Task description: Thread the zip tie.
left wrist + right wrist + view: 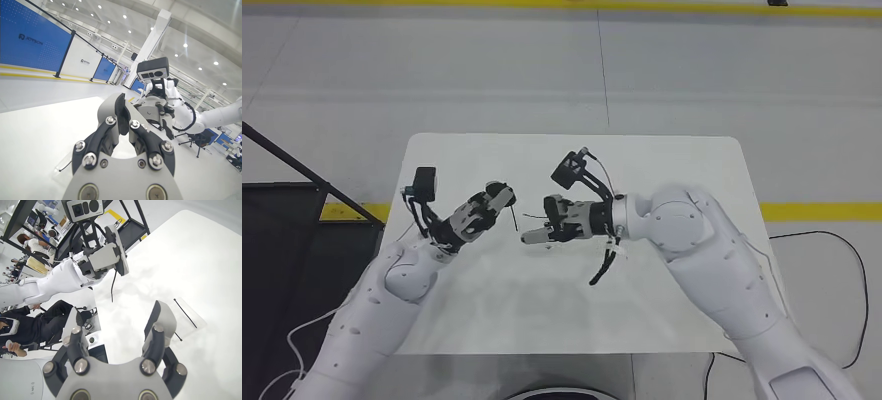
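My left gripper is shut on a black zip tie above the middle of the white table. In the right wrist view the left gripper pinches the tie's upper end, and the zip tie hangs down with a slight curve and a free tip. My right gripper is just to the right of it, open and holding nothing, and faces the hanging tie with a gap between them. Its own view shows the right gripper spread wide. In the left wrist view the left gripper has its pads pressed together.
A second zip tie lies on a clear plastic bag on the table under the right gripper, and the left wrist view shows that bag too. A black rack stands off the table's left edge.
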`<move>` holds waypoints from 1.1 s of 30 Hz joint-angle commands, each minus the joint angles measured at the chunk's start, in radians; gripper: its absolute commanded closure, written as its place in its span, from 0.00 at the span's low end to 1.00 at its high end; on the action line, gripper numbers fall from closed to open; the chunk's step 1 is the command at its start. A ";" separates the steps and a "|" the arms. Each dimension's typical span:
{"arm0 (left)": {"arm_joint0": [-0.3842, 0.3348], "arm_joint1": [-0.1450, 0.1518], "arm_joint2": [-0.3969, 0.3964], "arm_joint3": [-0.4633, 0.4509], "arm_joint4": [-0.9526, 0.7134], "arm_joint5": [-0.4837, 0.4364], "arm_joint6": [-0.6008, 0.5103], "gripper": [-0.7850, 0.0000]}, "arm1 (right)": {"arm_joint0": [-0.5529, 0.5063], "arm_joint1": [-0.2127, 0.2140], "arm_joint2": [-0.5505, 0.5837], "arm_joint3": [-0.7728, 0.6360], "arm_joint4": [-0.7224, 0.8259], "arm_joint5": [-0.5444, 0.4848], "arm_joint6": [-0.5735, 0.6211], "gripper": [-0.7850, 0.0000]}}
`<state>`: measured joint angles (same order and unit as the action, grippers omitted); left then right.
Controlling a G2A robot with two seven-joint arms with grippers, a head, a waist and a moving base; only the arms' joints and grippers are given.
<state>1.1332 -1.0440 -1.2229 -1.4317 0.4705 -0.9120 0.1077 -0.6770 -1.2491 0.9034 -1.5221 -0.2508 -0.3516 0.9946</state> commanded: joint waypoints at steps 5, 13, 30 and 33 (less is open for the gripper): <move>0.012 -0.018 0.014 -0.011 0.210 0.108 0.127 1.00 | -0.031 0.023 0.023 -0.057 -0.136 0.138 0.113 0.00; 0.022 -0.031 0.033 0.013 0.323 0.122 0.212 1.00 | -0.036 0.028 0.018 -0.078 -0.190 0.177 0.148 0.00; 0.052 -0.036 0.008 0.004 0.392 0.221 0.247 1.00 | 0.075 -0.023 -0.151 0.071 -0.361 0.443 0.180 0.20; 0.057 -0.038 -0.002 0.022 0.438 0.256 0.287 1.00 | 0.103 -0.040 -0.184 0.105 -0.362 0.472 0.177 0.39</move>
<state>1.1888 -1.0816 -1.2237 -1.4145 0.8945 -0.6651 0.3818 -0.5815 -1.2859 0.7253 -1.4268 -0.6146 0.1182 1.1713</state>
